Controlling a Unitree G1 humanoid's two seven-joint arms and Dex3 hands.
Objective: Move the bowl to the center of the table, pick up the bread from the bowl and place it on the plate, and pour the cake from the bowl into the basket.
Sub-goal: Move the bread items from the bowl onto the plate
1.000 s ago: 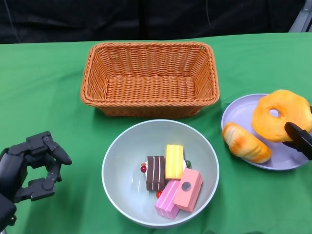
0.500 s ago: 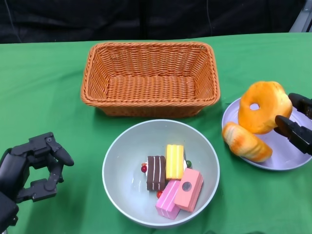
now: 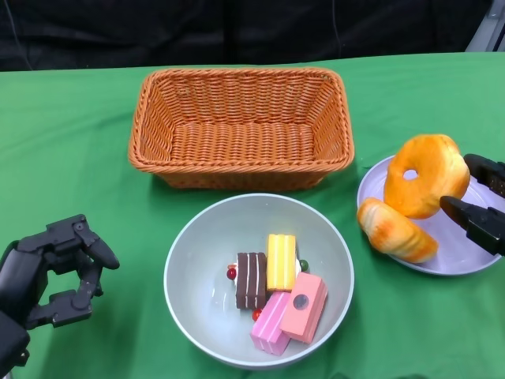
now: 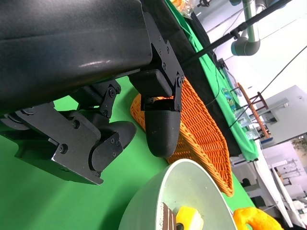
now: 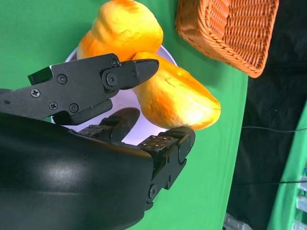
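The grey bowl (image 3: 189, 237) sits in the middle near the front, with several cake pieces (image 3: 280, 292) inside it. On the lilac plate (image 3: 465, 257) at the right lie a bread roll (image 3: 394, 230) and a ring-shaped bread (image 3: 422, 174) that stands tilted on its edge against the roll. My right hand (image 3: 481, 205) is at the plate's right side, its fingers spread and their tips at the ring bread's rim. In the right wrist view a fingertip (image 5: 144, 67) touches an orange bread (image 5: 177, 96). My left hand (image 3: 51, 272) hovers empty at the front left, fingers loosely curved.
The wicker basket (image 3: 241, 126) stands empty just behind the bowl, and is also seen from the left wrist as the basket (image 4: 201, 134) beyond the bowl (image 4: 158, 201). Green cloth covers the table.
The ring bread has tipped from lying flat to standing on edge and shifted left against the roll. My right hand's fingers have spread apart. The left hand has barely moved.
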